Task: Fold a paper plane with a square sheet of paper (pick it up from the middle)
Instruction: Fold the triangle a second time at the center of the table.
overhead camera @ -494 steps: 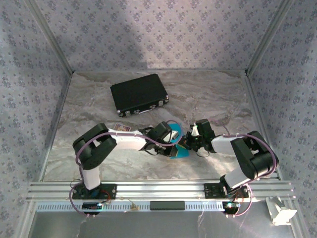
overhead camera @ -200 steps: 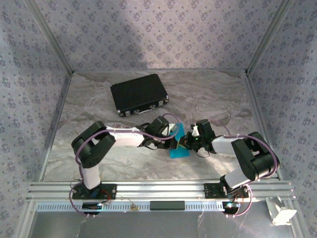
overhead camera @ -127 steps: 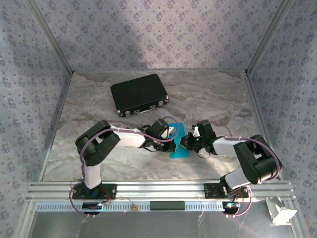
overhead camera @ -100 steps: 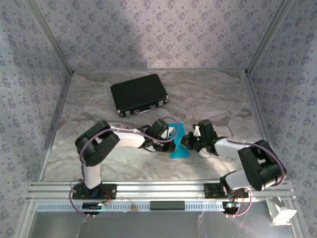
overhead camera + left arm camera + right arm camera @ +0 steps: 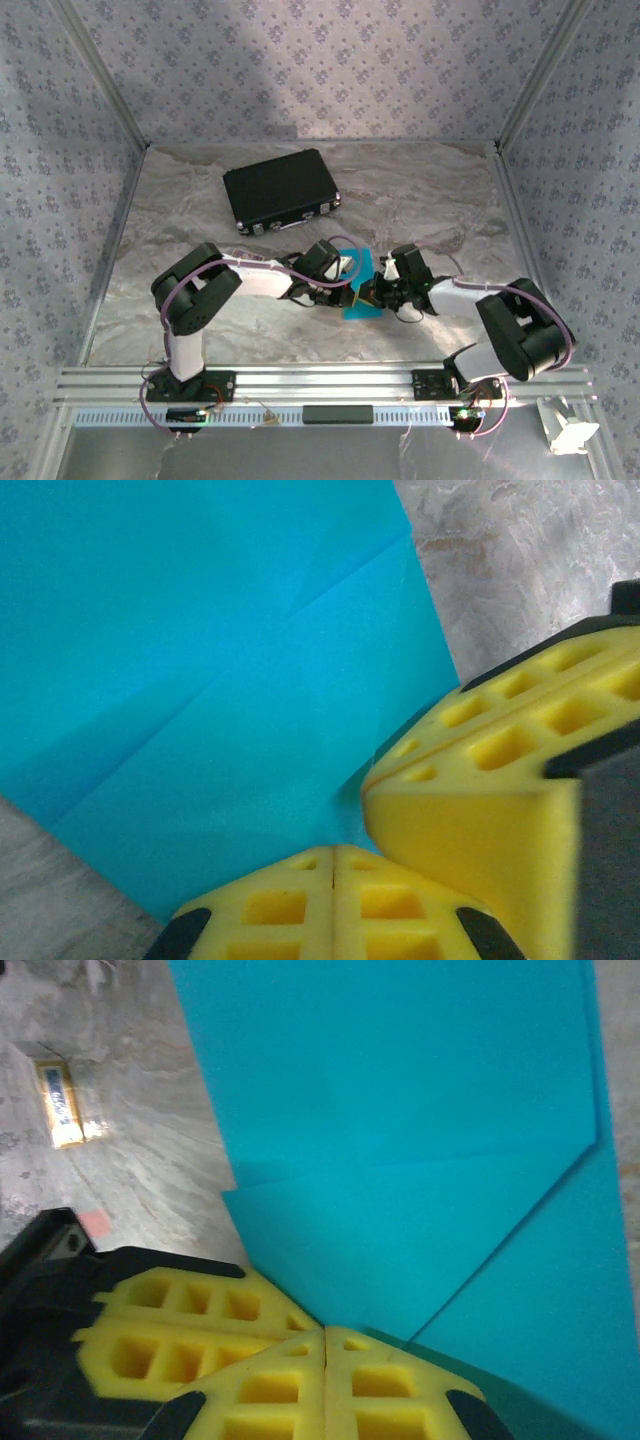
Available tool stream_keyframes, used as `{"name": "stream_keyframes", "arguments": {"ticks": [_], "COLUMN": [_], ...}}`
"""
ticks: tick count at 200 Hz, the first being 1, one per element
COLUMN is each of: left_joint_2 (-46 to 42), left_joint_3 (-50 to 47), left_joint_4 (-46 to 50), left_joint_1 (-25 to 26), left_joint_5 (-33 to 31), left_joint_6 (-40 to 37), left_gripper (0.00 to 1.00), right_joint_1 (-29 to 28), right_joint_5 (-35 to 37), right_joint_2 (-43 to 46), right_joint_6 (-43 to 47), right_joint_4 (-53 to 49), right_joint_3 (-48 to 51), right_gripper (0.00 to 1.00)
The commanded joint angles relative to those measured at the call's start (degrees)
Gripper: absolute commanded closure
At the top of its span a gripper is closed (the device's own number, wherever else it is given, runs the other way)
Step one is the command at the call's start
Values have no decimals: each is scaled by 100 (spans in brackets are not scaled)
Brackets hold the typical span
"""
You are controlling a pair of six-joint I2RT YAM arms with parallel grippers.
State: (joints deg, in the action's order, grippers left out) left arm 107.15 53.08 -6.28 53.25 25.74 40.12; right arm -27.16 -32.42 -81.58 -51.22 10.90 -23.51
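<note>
Creases were set at mid-table: the partly folded square sheet of paper (image 5: 356,305) was pressed flat on the marbled table (image 5: 200,220) by the left gripper (image 5: 333,855) and right gripper (image 5: 327,1335), both fully closed with nothing seen pinched, apparently to sharpen a fold.

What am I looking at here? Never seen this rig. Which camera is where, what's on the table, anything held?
Two robot arms are bolted at the table's near edge, each ending in a two-finger gripper with yellow pads. The overhead picture comes from a fixed camera above and behind them. In it the left gripper and right gripper meet over a cyan paper. The other two pictures come from wrist cameras, looking past each arm's own fingers. On the table lie the creased paper, a black case and a small card. Both grippers are shut, tips at the paper; whether either pinches it I cannot tell.
</note>
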Motion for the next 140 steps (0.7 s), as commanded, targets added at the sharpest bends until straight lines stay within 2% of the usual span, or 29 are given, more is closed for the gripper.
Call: {"name": "stream_keyframes", "arguments": {"ticks": [1, 24, 87, 140], "left_joint_2": [94, 110, 140, 148], "left_joint_3": [-184, -169, -142, -156], "left_joint_4": [427, 444, 518, 482], "left_joint_1": [27, 27, 28, 27], "left_joint_5": [-192, -183, -188, -199], "left_joint_6": [-105, -114, -154, -118], "left_gripper": [99, 99, 99, 100], "right_joint_1": [-22, -13, 165, 542], "right_joint_5": [-80, 204, 126, 188], "right_joint_2": [-225, -363, -86, -651], "right_joint_6": [29, 145, 94, 179], "right_joint_4": [88, -435, -421, -237], "right_joint_3": [0, -40, -338, -423], "right_gripper": [100, 100, 100, 100]}}
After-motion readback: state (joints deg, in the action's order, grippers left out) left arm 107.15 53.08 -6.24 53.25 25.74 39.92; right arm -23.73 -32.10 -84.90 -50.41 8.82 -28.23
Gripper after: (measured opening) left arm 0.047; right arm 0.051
